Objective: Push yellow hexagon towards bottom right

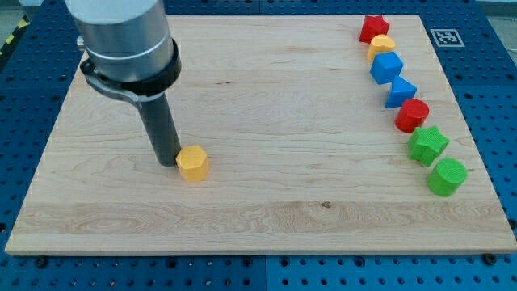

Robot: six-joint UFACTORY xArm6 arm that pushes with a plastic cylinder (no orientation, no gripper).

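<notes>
The yellow hexagon [193, 163] lies on the wooden board [266, 210], left of the middle. My tip [169, 162] stands right against the hexagon's left side, touching or nearly touching it. The dark rod rises from there to the grey arm body at the view's top left.
A curved line of blocks runs down the board's right side: red star [373, 28], yellow block [381, 47], blue cube [387, 68], blue triangle [401, 93], red cylinder [412, 115], green star [426, 145], green cylinder [446, 176]. The board's bottom edge is near.
</notes>
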